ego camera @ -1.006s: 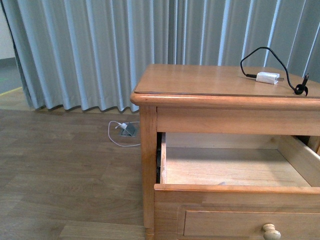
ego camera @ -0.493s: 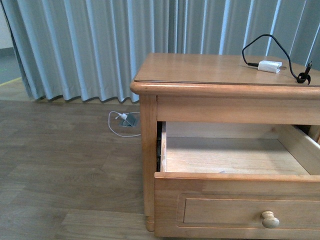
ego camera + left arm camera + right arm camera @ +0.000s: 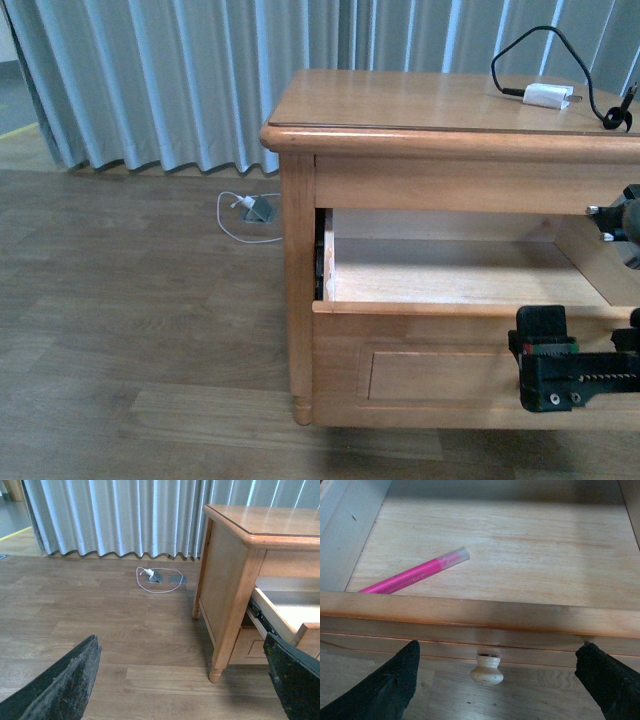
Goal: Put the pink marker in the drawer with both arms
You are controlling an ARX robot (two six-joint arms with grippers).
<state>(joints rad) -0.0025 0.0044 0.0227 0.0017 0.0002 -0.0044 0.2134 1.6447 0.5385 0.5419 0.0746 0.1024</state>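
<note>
drawer (image 3: 485,615) pulled open, pink marker (image 3: 415,572) lying at 9 o'clock inside, remaining floor bare, front wall low

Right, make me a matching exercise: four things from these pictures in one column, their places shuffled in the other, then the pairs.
Things:
1. pink marker
2. white charger block
3. round knob
4. white cable loop

Places:
A. on the floor by the curtain
B. on the drawer front
C. lying inside the open drawer
D. on top of the cabinet

Pairs: 1-C, 2-D, 3-B, 4-A
</note>
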